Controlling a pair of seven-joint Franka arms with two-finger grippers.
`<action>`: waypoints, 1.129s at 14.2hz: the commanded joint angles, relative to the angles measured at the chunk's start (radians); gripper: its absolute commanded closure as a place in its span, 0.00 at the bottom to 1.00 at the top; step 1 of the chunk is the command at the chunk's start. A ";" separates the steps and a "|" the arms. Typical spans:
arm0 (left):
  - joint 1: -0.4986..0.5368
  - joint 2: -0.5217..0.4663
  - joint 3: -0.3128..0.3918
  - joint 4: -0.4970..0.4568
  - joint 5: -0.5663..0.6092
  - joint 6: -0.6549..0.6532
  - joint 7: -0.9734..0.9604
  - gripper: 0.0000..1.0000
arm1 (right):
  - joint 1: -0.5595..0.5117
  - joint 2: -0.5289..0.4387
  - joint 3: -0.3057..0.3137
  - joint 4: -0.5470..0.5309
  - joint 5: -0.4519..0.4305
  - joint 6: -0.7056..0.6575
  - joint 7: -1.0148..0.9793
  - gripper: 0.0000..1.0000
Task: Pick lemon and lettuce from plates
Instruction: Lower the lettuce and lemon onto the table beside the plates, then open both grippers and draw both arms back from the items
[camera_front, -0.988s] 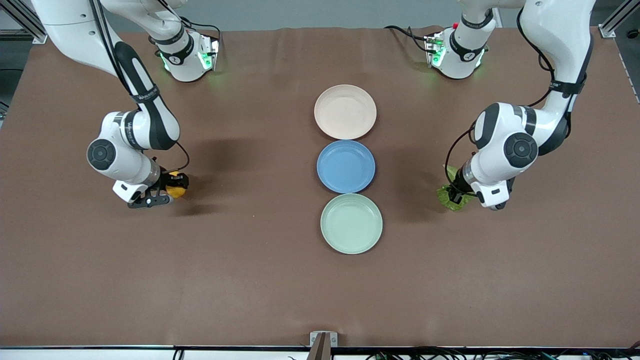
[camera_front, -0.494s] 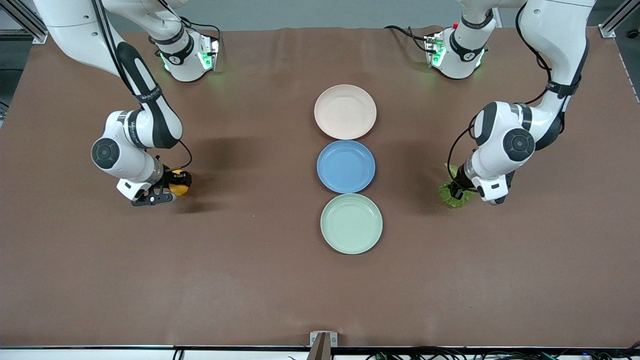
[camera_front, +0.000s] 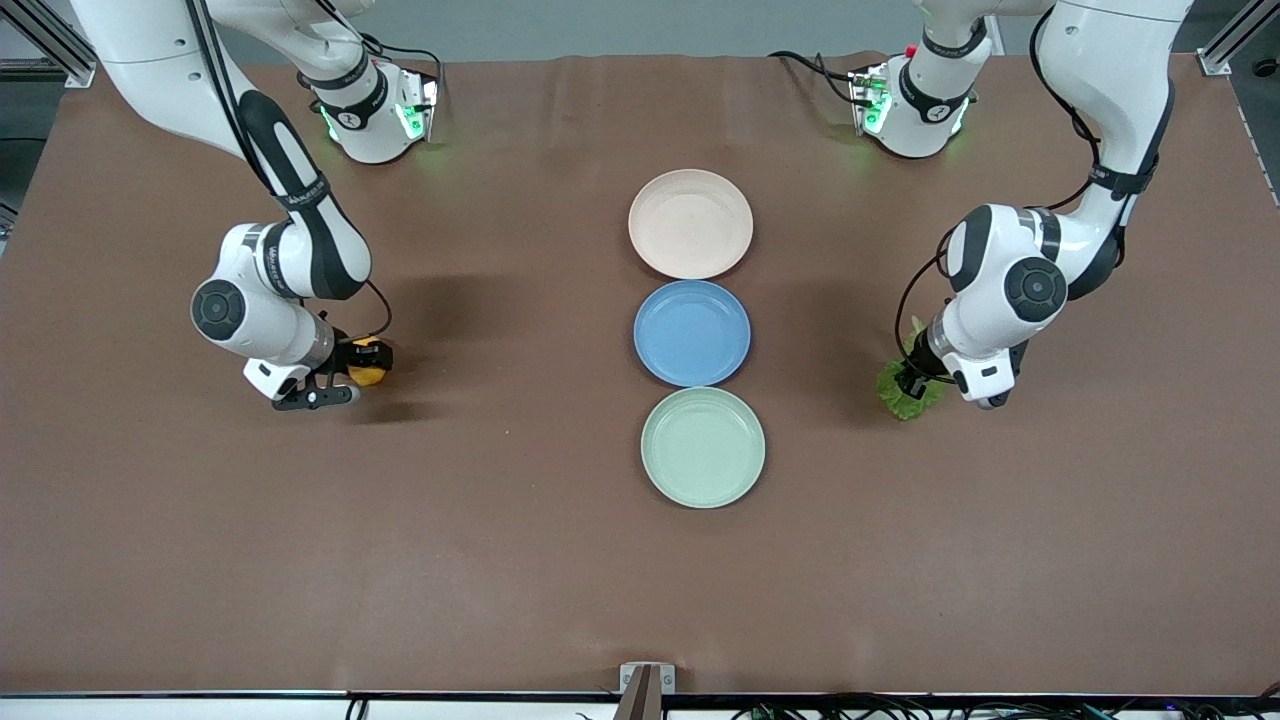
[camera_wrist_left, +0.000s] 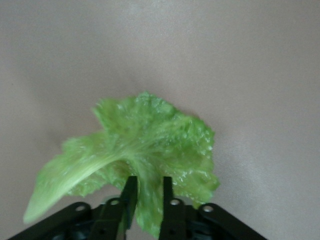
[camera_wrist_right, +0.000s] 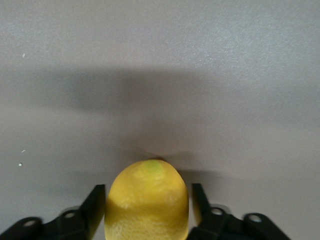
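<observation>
The lemon is yellow-orange and sits between the fingers of my right gripper, low over the bare table toward the right arm's end; the right wrist view shows it filling the jaws of the gripper. The lettuce is a crinkled green leaf pinched by my left gripper, low over the table toward the left arm's end. In the left wrist view the leaf hangs from the nearly closed gripper. The cream plate and the mint plate are both empty.
A blue plate, also empty, lies between the cream and mint plates in a row down the table's middle. Brown table surface lies open around both grippers. The arm bases stand along the table's back edge.
My right gripper has carried the lemon a little toward the plates. My left wrist has shifted slightly toward its base, with the lettuce still in its fingers at about the same spot.
</observation>
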 joint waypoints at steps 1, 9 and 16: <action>0.006 -0.028 -0.006 0.005 0.016 0.011 0.041 0.00 | -0.013 -0.021 0.010 0.025 0.026 -0.024 -0.025 0.00; 0.026 -0.143 -0.007 0.055 0.016 0.000 0.448 0.01 | -0.075 -0.075 -0.040 0.419 -0.083 -0.567 -0.019 0.00; 0.156 -0.194 -0.003 0.193 0.016 -0.396 1.148 0.01 | -0.082 -0.122 -0.053 0.622 -0.170 -0.766 0.038 0.00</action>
